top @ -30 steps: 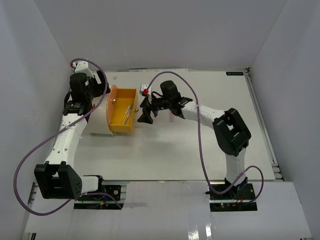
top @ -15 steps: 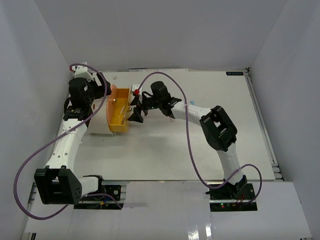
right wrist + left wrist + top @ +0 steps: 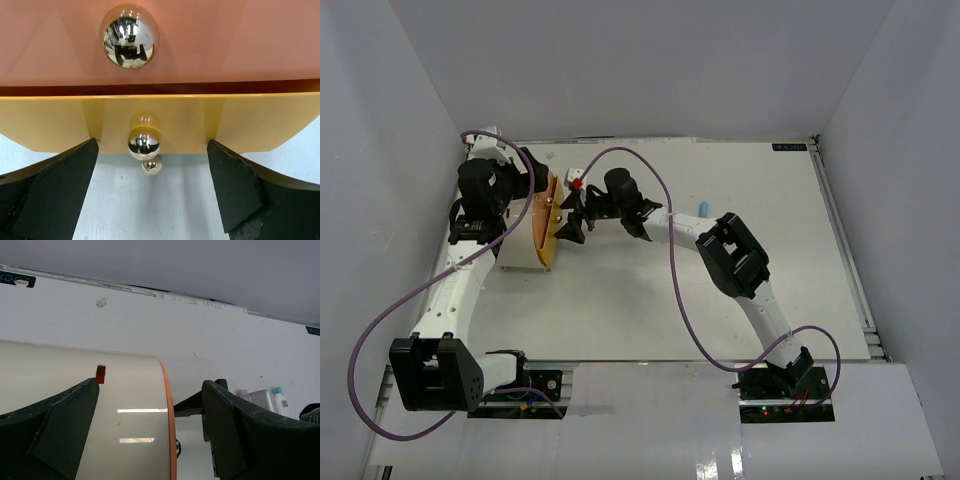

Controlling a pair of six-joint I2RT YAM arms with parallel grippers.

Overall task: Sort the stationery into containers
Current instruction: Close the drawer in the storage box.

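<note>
The cream drum (image 3: 523,255) lies at the left, its orange round face (image 3: 551,212) seen edge-on. My right gripper (image 3: 566,216) is open against that face. In the right wrist view its fingers (image 3: 55,190) stand on either side of the brass knob (image 3: 144,143) of a yellow-orange drawer (image 3: 260,122), without touching it. That drawer is pushed almost flush, below a second knob (image 3: 129,36). My left gripper (image 3: 523,188) is open above the drum's body (image 3: 75,410). A light blue marker (image 3: 703,207) lies on the table. It also shows beside a pink one (image 3: 242,392) in the left wrist view (image 3: 280,399).
White walls close in the table (image 3: 720,290) at the back and on both sides. The drum sits close to the left wall. The right arm (image 3: 730,255) stretches across the table's middle with its purple cable looped above it.
My right gripper has moved left and pushed the pulled-out yellow drawer, with pens in it, into the drum. The drawer's inside is now hidden. The left gripper has stayed above the drum.
</note>
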